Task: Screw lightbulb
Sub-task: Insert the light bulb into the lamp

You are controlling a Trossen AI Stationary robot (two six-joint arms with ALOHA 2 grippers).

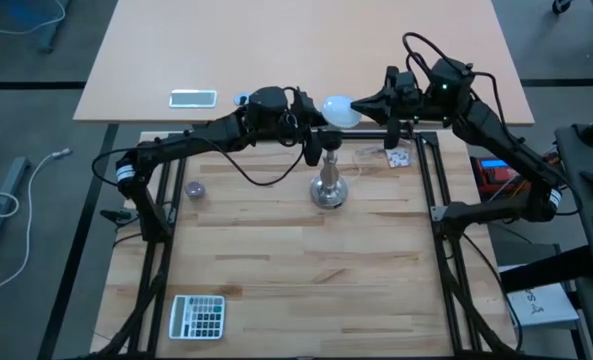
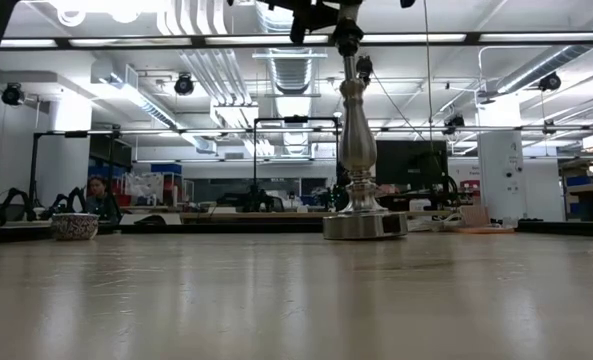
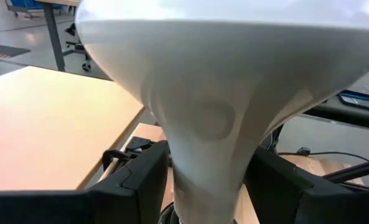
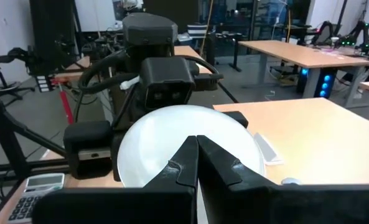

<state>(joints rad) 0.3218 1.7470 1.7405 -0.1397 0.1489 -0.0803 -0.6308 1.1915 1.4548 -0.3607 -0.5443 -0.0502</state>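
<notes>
the lightbulb [image 1: 340, 109] stands upright, base down over the silver stand [image 1: 329, 188], between the left tool's [image 1: 316, 120] spread fingers, right tool [image 1: 360, 104] pinched together just beside the globe.

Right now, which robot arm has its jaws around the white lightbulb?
The left gripper: its jaws sit either side of the lightbulb. The right gripper has shut jaws pointing at the globe.

I can't read any text, label or number from here. The calculator [image 1: 197, 317] shows only blank-looking keys, and the white box [image 1: 543, 304] beside the table carries dark marks too small for me to make out.
</notes>
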